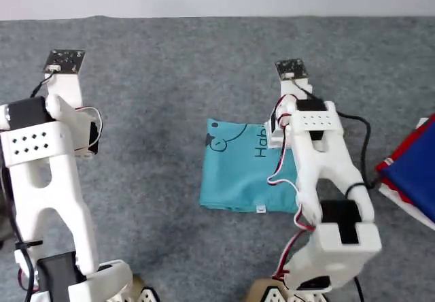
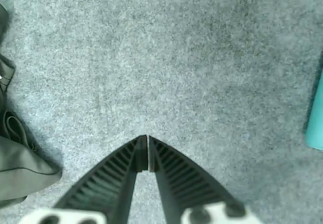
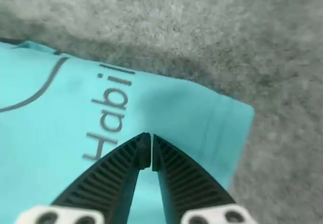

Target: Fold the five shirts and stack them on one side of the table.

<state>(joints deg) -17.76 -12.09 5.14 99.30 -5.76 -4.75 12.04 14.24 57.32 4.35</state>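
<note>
A folded teal shirt [image 1: 238, 179] lay flat on the grey felt table cover [image 1: 149, 77], roughly in the middle, with dark lettering and a curved line drawing on its upper face. The right arm [image 1: 319, 159] stood over the shirt's right-hand part as the high view had it, hiding that edge.

The right wrist view gave what the arm concealed from above. The right gripper [image 3: 150, 151] hung over the teal shirt, close to the lettering and a little in from a folded hem corner. Its jaws were pressed together with nothing between them. Whether the tips touched the cloth could not be told.

The left arm [image 1: 47, 145] stood well apart from the teal shirt, on the side away from the right arm. In the left wrist view the left gripper [image 2: 148, 153] was over bare felt, its jaws likewise shut tight on nothing. A narrow strip of the teal shirt showed at one edge of that view. A crumpled dark garment [image 2: 15, 153] lay at the opposite edge, farther from the teal shirt than the gripper was.

From above, a pile of blue and red cloth [image 1: 411, 169] sat at the table's edge beyond the right arm, well apart from the teal shirt, with something white beneath it.
</note>
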